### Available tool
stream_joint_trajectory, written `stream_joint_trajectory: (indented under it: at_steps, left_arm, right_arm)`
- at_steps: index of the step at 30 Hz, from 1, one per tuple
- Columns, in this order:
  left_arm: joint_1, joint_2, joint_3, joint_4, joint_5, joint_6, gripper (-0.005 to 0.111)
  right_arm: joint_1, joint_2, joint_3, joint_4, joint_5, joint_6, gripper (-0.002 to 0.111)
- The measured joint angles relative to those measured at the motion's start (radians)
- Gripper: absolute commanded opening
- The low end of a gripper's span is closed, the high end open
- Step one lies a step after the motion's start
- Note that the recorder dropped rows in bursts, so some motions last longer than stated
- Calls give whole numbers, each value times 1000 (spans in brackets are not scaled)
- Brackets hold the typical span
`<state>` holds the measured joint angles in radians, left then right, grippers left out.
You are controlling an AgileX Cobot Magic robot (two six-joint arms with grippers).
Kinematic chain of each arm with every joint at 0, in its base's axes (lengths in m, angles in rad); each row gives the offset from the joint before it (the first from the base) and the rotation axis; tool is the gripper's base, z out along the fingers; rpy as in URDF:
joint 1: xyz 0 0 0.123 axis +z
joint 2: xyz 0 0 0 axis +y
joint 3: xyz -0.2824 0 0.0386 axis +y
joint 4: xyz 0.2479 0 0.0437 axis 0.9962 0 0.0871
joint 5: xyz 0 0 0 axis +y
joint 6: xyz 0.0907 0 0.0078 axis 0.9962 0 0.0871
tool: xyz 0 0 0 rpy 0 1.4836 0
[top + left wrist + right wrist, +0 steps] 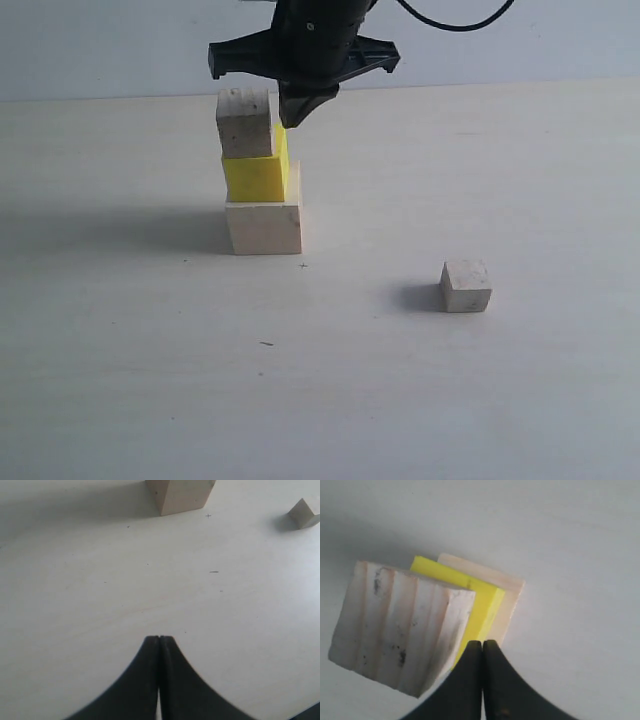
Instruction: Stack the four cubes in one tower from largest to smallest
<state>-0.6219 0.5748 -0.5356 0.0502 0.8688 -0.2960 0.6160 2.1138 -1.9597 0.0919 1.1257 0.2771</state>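
The tower stands left of centre: the large pale wood cube (264,227) at the bottom, the yellow cube (255,176) on it, one small greyish cube (244,122) on top, shifted to the left. My right gripper (297,112) hangs just right of that top cube, shut and empty; its wrist view looks down on the small cube (400,627), the yellow cube (485,600) and the wood cube (512,592), gripper (483,643) beside them. The second small cube (466,286) lies alone on the table to the right. My left gripper (159,638) is shut, empty, over bare table.
The white table (150,380) runs to a pale wall at the back. In the left wrist view the wood cube's base (182,497) and the loose small cube (303,514) lie far ahead of the gripper.
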Motion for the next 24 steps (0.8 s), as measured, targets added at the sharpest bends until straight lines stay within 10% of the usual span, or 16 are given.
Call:
stream_joint_trajectory:
  at_steps: [17,24]
  left_arm:
    - [0,0,0,14,-13,0,1]
    - [0,0,0,14,-28,0,1]
  right_arm:
    - [0,-205,19,-141,28,4,0]
    - [0,-511,286,-234,-203,14,0]
